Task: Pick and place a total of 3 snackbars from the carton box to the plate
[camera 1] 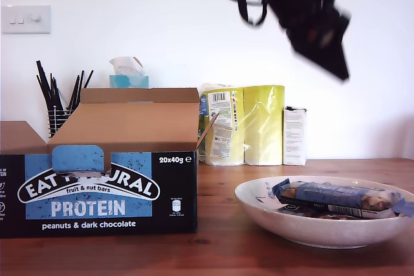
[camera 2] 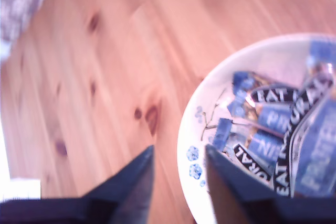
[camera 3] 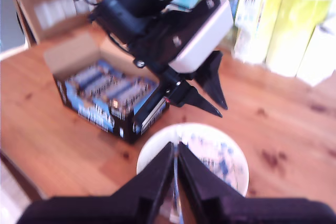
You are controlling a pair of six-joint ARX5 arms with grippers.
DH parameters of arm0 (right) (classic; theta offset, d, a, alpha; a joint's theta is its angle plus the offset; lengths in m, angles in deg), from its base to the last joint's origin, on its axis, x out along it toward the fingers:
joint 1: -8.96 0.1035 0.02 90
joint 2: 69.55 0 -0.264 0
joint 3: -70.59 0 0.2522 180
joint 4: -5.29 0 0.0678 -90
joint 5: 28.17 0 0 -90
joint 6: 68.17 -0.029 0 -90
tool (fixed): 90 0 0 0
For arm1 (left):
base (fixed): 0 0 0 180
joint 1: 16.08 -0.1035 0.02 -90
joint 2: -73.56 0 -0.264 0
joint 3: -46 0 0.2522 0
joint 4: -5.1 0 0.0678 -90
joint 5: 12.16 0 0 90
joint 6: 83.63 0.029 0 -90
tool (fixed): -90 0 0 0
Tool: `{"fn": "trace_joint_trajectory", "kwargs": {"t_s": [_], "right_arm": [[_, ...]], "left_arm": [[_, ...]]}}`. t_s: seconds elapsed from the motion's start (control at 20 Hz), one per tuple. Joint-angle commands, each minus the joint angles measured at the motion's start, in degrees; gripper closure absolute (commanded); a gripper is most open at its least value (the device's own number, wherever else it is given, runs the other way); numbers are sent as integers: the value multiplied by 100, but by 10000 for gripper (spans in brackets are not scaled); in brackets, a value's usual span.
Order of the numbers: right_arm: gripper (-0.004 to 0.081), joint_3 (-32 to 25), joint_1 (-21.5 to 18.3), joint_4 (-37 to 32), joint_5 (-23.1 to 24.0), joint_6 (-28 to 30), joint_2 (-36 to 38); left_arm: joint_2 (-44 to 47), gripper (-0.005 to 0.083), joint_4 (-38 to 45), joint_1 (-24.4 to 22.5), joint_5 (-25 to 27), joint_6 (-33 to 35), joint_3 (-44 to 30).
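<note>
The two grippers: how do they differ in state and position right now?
My first gripper has its fingers spread apart with nothing between them, over the rim of the plate. My second gripper has its fingers nearly closed, high up and looking down on the plate and the carton box. Neither visibly holds a snackbar.

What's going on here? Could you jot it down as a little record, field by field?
Plate: cream dish with blue flowers on the wooden table, at the exterior view's right
In the plate: snackbars in blue and black wrappers, several, overlapping
Carton box: flaps open, at the exterior view's left, more bars inside
My first gripper: open, empty, raised over the plate's rim
My second gripper: jaws almost together, nothing visible between them, high above the plate
Background: yellow paper rolls, tissue box
</note>
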Motion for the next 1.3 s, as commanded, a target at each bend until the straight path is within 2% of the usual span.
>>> {"fn": "trace_joint_trajectory", "kwargs": {"t_s": [0.0, 0.2, 0.4, 0.5, 0.65, 0.85, 1.0, 1.15, 1.25], "right_arm": [[783, -31, 2, -369, 7, -4, -184], [783, -33, 0, -1182, 42, 9, -809], [783, -33, -2, -1976, 48, 9, -1561], [783, -33, -70, -2332, 57, 0, -1932], [783, -35, -262, -2723, 197, 0, -2430], [783, -90, -800, -3132, 184, -2, -2826], [783, -144, -1119, -3112, -46, -7, -2837], [783, -144, -1163, -2444, -328, -170, -2712], [783, -144, -1150, -1952, -546, -175, -2586]], "left_arm": [[251, 797, -153, -66, -13, -813, 13], [715, 797, -505, -496, -262, -2159, 7], [1246, 797, -437, -1130, -341, -2490, -413], [1585, 797, -195, -1462, -409, -2612, -844], [2269, 796, 413, -2004, -485, -2787, -1864], [3206, 797, 1266, -2756, -811, -3056, -3254], [3703, 796, 1322, -3252, -914, -3077, -3773], [4107, 797, 352, -3595, -1285, -3108, -3838], [4328, 797, -319, -3727, -1360, -3088, -3840]]}}
